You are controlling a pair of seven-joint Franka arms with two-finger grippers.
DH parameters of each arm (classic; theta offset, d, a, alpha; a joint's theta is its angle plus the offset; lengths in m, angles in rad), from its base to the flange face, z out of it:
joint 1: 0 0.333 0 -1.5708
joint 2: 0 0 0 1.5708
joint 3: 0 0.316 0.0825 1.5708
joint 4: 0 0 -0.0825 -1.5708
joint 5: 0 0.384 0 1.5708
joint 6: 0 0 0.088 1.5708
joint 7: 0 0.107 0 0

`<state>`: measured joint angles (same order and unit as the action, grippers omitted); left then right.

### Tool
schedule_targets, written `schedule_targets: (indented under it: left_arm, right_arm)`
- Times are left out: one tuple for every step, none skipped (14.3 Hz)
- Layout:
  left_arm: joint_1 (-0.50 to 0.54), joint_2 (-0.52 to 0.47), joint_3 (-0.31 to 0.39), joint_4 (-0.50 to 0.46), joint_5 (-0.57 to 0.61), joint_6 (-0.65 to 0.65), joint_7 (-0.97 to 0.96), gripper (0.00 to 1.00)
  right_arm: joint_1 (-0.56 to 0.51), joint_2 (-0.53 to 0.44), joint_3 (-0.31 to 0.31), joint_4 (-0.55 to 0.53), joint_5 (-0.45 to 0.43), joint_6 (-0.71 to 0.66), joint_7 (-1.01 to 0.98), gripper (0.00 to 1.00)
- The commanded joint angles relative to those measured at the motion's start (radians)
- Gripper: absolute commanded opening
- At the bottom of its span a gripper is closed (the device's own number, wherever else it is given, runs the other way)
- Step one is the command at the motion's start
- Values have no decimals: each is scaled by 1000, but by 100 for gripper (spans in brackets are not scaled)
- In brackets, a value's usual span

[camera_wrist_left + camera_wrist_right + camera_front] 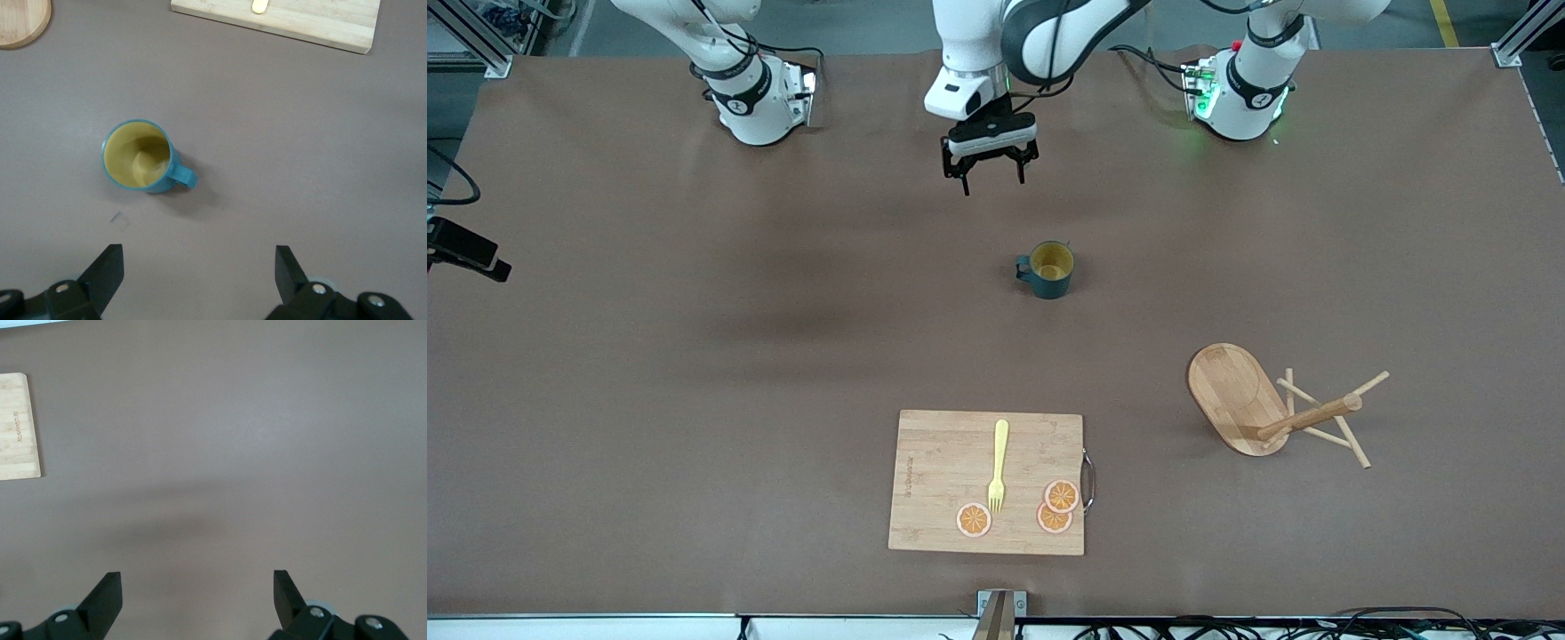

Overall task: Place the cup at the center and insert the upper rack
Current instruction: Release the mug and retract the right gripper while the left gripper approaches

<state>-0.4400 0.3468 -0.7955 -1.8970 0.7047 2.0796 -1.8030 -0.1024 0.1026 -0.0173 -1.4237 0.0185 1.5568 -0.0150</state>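
Cup: the dark teal cup (1048,269) with its mustard-yellow inside stands upright on the bare table (694,356), about midway between the table's two ends and somewhat closer to the edge where the arms' bases stand than to the edge by the front camera; its handle points toward the right arm's end of the table.
Upper rack: the wooden upper rack (1272,404) lies tipped on its side near the left arm's end of the table, nearer the front camera than the cup; its oval base stands on edge and its post and thin peg rods point toward the left arm's end.
Left gripper: the left gripper (991,173) hangs in the air over bare table between the cup and the base edge, fingers spread wide, holding nothing; its wrist view shows the cup (140,157) just ahead of the open fingers.
Right gripper: the right gripper (197,593) waits above bare table, jaws wide apart and empty; it shows at the left edge of the front view.
Cutting board: the bamboo cutting board (943,462) lies near the middle of the table's front edge.
On the board: a yellow fork (999,464) and three orange slices (1055,507).
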Motion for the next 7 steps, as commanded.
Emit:
schedule_targets:
  left_arm:
    - [-48, 63, 1, 12, 151, -6, -157, 100]
    - [-60, 84, 1, 7, 217, -10, -227, 100]
    - [-68, 105, 1, 0, 290, -13, -298, 100]
    - [-83, 121, 2, -8, 350, -15, -347, 100]
    - [-88, 139, 4, -10, 398, -27, -390, 100]
    - [-91, 164, 4, -8, 451, -54, -419, 100]
    - [-95, 184, 6, -8, 493, -77, -438, 100]
  right_arm:
    - [6, -90, 5, -122, -14, 62, -14, 100]
    - [18, -93, 5, -126, -17, 62, -14, 100]
    - [29, -101, 5, -132, -32, 62, -14, 100]
    - [38, -104, 5, -133, -54, 62, -14, 100]
    - [43, -112, 3, -145, -58, 63, -14, 100]
    - [40, -124, 3, -167, -57, 77, -14, 100]
    - [40, -142, 3, -197, -57, 91, -14, 100]
